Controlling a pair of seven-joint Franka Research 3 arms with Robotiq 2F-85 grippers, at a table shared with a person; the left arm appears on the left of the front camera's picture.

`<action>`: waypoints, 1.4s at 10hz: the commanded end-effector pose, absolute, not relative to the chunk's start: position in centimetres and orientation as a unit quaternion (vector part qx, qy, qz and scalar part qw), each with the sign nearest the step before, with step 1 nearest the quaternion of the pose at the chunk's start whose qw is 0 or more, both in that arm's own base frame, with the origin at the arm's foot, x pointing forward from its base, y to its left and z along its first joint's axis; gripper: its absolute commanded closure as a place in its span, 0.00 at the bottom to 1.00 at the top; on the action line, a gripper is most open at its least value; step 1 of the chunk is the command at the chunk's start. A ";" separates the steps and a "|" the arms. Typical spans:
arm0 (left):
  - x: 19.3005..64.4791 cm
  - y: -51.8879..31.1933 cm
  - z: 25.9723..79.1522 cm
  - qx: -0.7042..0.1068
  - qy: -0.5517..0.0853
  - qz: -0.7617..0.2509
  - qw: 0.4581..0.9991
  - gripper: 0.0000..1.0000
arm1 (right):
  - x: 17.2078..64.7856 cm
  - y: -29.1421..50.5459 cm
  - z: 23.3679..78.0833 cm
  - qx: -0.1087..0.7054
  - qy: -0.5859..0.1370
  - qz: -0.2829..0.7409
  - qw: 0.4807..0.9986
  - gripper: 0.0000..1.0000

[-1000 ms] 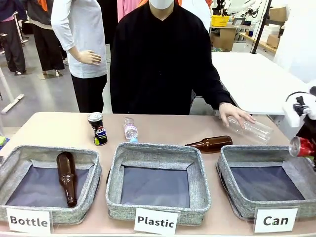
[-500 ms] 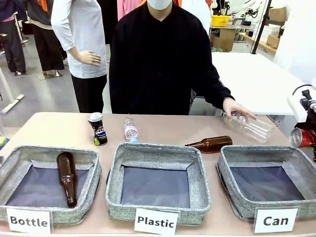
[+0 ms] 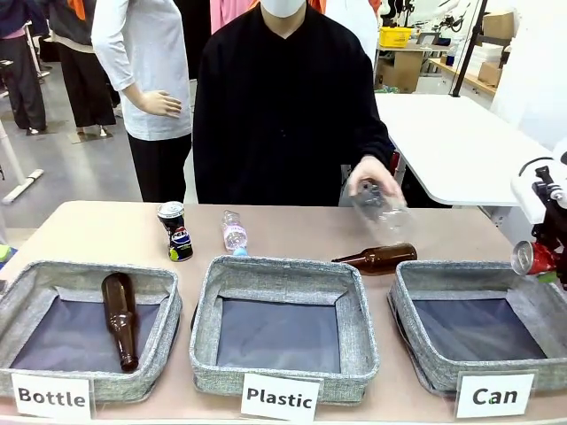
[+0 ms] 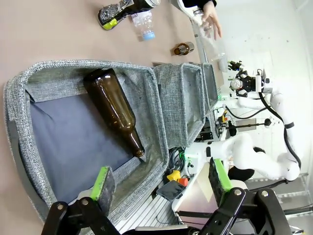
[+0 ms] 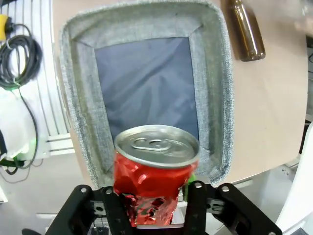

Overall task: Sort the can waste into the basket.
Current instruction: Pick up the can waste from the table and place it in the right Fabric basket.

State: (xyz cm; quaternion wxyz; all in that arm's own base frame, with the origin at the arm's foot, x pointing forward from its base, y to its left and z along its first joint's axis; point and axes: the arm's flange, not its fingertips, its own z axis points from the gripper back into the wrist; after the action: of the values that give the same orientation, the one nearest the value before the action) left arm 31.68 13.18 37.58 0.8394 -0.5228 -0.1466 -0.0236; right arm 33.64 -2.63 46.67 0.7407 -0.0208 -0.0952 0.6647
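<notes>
Red can [image 5: 154, 171] above the basket [image 5: 73, 98] rim partly covers the right gripper [image 5: 155, 196].

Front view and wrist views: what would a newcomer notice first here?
A crushed red can sits in the right claw, in the air over the grey Can basket at the table's right end. Across the table, a person's hand holds a blurred clear plastic bottle above the tabletop.
</notes>
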 end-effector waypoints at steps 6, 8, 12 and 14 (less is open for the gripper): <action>31.3 13.3 37.7 -0.525 -0.142 -0.027 0.839 0.00 | 32.4 -2.2 44.8 0.007 -0.117 0.647 0.753 0.00; 31.3 13.3 37.7 -0.525 -0.142 -0.027 0.839 0.00 | 32.6 -1.6 45.9 0.087 -0.140 0.588 0.792 0.00; 31.3 13.3 37.7 -0.525 -0.142 -0.027 0.839 0.00 | 33.1 -3.4 50.9 0.611 -0.331 -0.015 0.719 0.00; 31.3 13.3 37.7 -0.525 -0.142 -0.027 0.839 0.00 | 33.6 -4.8 50.9 0.729 -0.301 -0.186 0.586 0.00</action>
State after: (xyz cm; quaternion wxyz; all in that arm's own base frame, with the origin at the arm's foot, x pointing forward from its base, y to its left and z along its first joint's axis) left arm 31.67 13.19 37.58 0.8395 -0.5227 -0.1467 -0.0237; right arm 32.50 -4.28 51.12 0.7989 0.4465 -0.1334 0.3802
